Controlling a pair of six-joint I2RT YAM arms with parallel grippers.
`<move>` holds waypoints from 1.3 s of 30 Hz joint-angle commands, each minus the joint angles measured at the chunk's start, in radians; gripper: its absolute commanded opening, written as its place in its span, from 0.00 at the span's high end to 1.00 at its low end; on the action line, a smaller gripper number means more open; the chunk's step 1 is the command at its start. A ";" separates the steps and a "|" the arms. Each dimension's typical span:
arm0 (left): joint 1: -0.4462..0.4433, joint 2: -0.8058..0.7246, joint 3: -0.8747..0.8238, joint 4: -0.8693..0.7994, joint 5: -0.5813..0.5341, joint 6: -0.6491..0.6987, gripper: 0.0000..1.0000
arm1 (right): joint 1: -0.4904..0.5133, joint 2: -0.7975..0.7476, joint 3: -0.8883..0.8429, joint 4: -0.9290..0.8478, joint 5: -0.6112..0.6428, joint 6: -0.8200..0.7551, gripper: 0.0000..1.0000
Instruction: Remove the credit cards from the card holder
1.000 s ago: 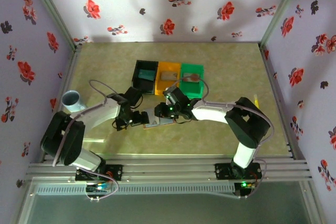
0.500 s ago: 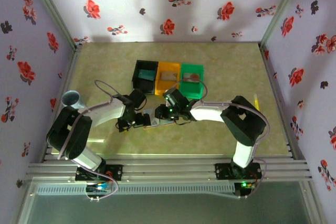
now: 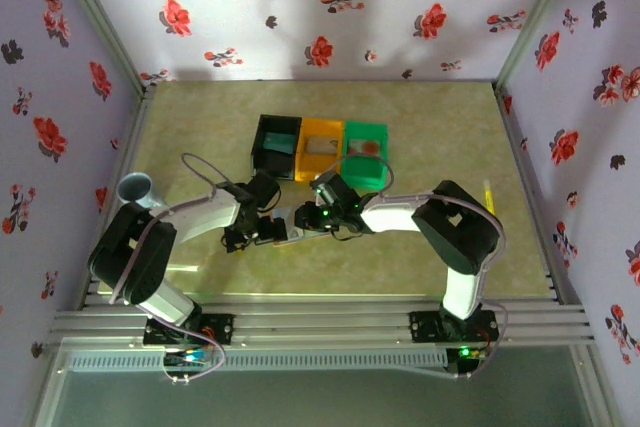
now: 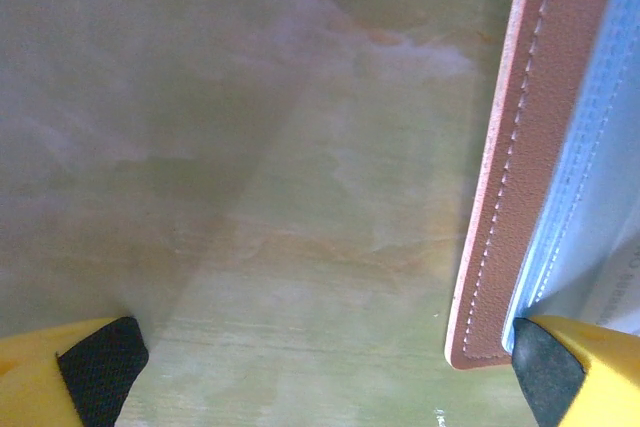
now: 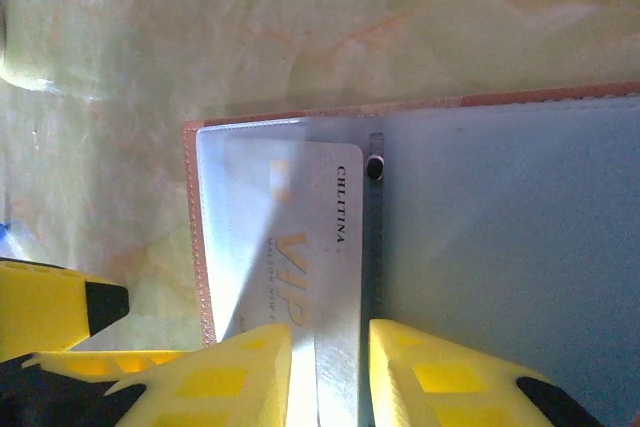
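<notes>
Top view: both arms are meeting at the card holder (image 3: 289, 234), mid-table. Left wrist: left gripper (image 4: 320, 367) is standing spread, one pad touching the holder's edge. Right wrist: right gripper (image 5: 330, 367) is sitting nearly closed over a credit card (image 5: 300, 237) lying in its sleeve; grip unconfirmed, so extraction appears to be pending.

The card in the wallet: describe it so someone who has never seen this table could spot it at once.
On the table, just in front of the three bins, an open wallet lies flat. At one end, in a clear sleeve, sits the card: pale and silvery with gold VIP lettering, unlike the plain blue-grey wallet around it.
</notes>
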 commanded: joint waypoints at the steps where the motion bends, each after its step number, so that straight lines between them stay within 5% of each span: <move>1: -0.018 0.076 -0.069 0.074 0.057 -0.026 0.00 | -0.001 0.023 -0.030 0.073 -0.041 0.022 0.73; 22: -0.019 0.083 -0.075 0.085 0.057 -0.021 0.00 | -0.013 -0.020 -0.090 0.142 -0.042 0.040 1.00; 39: -0.020 0.064 -0.058 0.060 0.052 -0.012 0.00 | -0.075 -0.121 -0.159 0.118 -0.030 0.011 1.00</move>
